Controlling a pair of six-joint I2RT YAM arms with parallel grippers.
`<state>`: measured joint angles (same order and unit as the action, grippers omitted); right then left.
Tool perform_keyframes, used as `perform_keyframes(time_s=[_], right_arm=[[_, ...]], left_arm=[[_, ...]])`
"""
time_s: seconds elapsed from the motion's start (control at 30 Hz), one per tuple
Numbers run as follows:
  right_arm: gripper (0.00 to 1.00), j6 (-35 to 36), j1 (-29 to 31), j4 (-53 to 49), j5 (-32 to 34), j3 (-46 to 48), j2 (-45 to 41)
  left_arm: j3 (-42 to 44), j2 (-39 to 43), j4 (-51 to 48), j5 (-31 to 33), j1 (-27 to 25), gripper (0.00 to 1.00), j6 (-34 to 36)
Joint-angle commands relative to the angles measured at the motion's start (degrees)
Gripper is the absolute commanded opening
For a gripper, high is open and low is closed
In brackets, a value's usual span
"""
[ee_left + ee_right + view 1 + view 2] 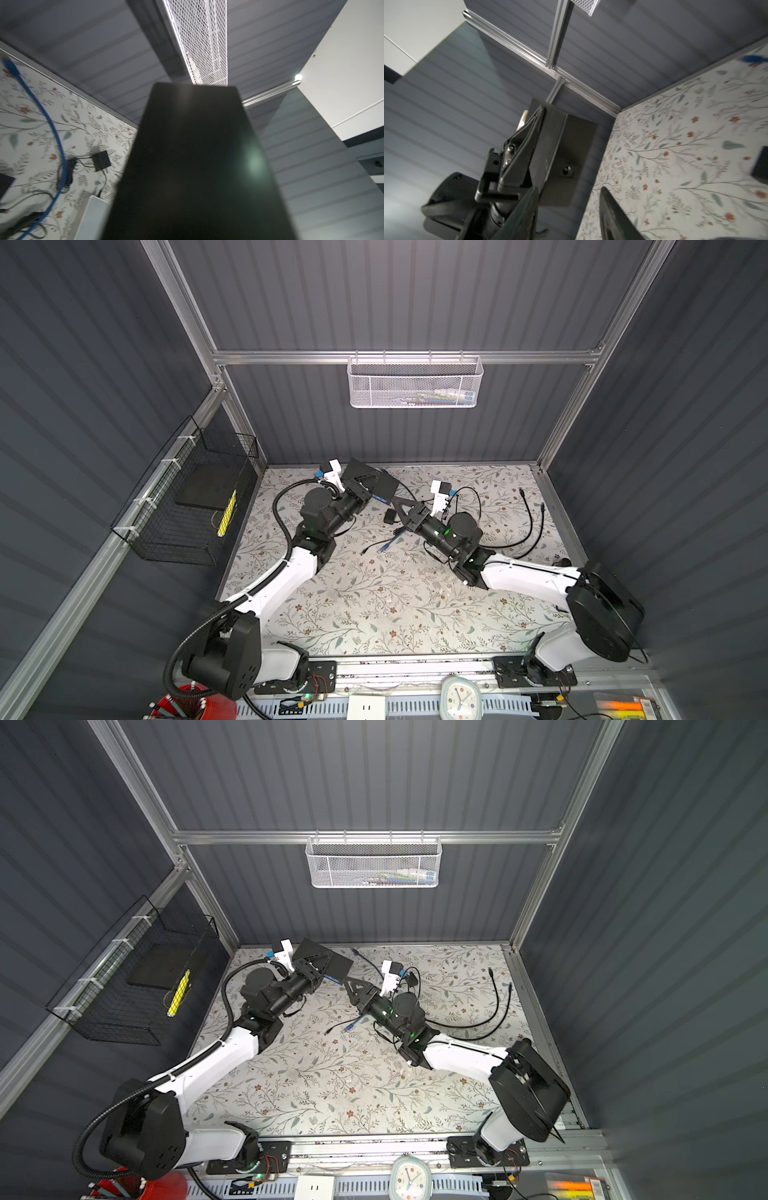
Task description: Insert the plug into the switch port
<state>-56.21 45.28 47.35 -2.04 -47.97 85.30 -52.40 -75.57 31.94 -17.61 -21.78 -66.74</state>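
The switch [385,486] is a flat black box held off the floral table at the back left, with my left gripper [371,481] shut on its near end. In the left wrist view the switch [197,155] fills the middle and hides the jaws. A blue cable lies on the table with one plug [384,471] behind the switch and its other plug [384,548] nearer the front. My right gripper [397,502] hovers just right of the switch, open and empty. In the right wrist view its fingers [610,207] stand well apart, with the switch [571,145] beyond them.
A small black adapter [390,516] sits under the right gripper. Black cables [530,522] loop over the table's right side. A white mesh basket [415,383] hangs on the back wall. A black wire basket [187,497] hangs on the left wall.
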Motion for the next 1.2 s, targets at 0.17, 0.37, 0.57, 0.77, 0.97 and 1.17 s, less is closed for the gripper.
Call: perform_keyframes(time_s=[0.17,0.37,0.57,0.77,0.97,1.17], right_arm=[[0.53,27.1,-3.6,-34.8,-6.8,-1.1,-5.3],[0.53,45.9,-3.7,-47.8,-2.5,-3.9,-3.3],[0.52,53.0,-4.9,-45.2,-2.0,-3.4,-1.4],[0.5,57.4,-4.9,-43.7,-5.2,-8.0,7.4],[0.47,63.0,-3.5,-48.3,-5.7,-17.5,16.9],[0.48,70.2,-0.9,-53.8,-8.3,-26.6,24.5]], left_arm=[[-13.7,1.2,-32.0,-17.5,4.3,0.08,17.6],[-18.6,-2.7,-41.8,-28.4,5.4,0.08,23.3],[-20.2,-2.4,-53.3,-26.9,6.6,0.05,33.1],[-15.9,0.4,-53.7,-26.6,12.2,0.05,32.4],[-13.1,4.3,-58.0,-27.3,19.1,0.05,33.1],[-9.6,9.0,-62.6,-25.5,23.6,0.05,33.2]])
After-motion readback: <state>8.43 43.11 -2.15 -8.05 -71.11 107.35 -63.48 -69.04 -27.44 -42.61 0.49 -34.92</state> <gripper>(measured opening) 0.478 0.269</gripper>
